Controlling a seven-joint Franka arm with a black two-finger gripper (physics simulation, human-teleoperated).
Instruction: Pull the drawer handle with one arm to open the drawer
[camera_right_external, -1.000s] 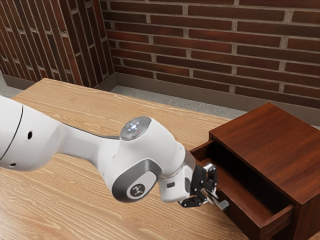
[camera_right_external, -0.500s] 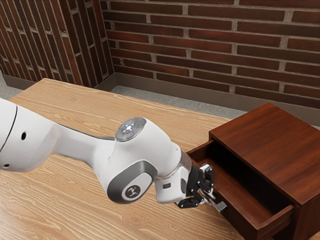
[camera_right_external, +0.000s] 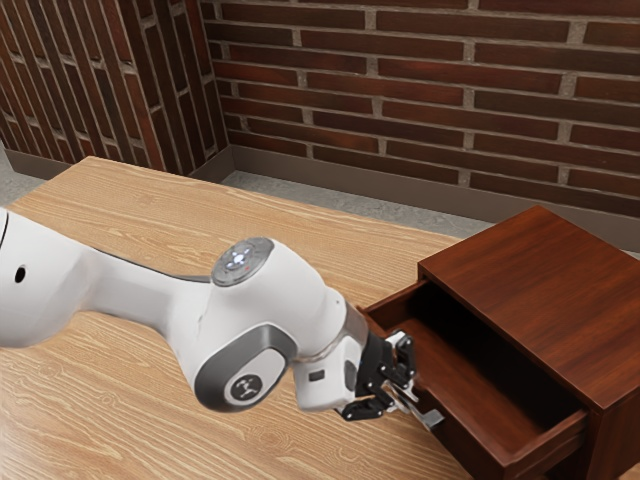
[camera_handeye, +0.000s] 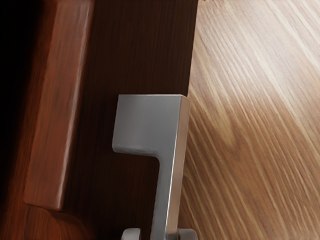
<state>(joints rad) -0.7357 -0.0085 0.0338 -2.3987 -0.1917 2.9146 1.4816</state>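
**A:** What does the tool (camera_right_external: 393, 395) have hold of?

**B:** The drawer handle (camera_right_external: 426, 412). The tool is pinched onto that slim metal bar from two sides, closed to about the bar's own thickness.

**A:** And where does the drawer (camera_right_external: 470, 390) sit from there?

**B:** Directly beyond the tool, on the side away from the arm (camera_right_external: 250, 330). The drawer front (camera_handeye: 125, 60) is right behind the handle, and the cabinet (camera_right_external: 545, 290) stands further out past it. The drawer is already a good way out of the cabinet, and its dark inside shows.

**A:** Which way does the handle run?

**B:** Its long axis lies along the drawer front, crosswise to the drawer's slide. The grip sits near one end of the bar, not at its middle.

**A:** So the pull goes where?

**B:** By his reading, straight back from the cabinet toward the arm's own base, over the bare desk (camera_right_external: 150, 230) behind the tool and square to the bar. Being off-centre, a slanted pull might skew the drawer in its runners, or let the bar slip.
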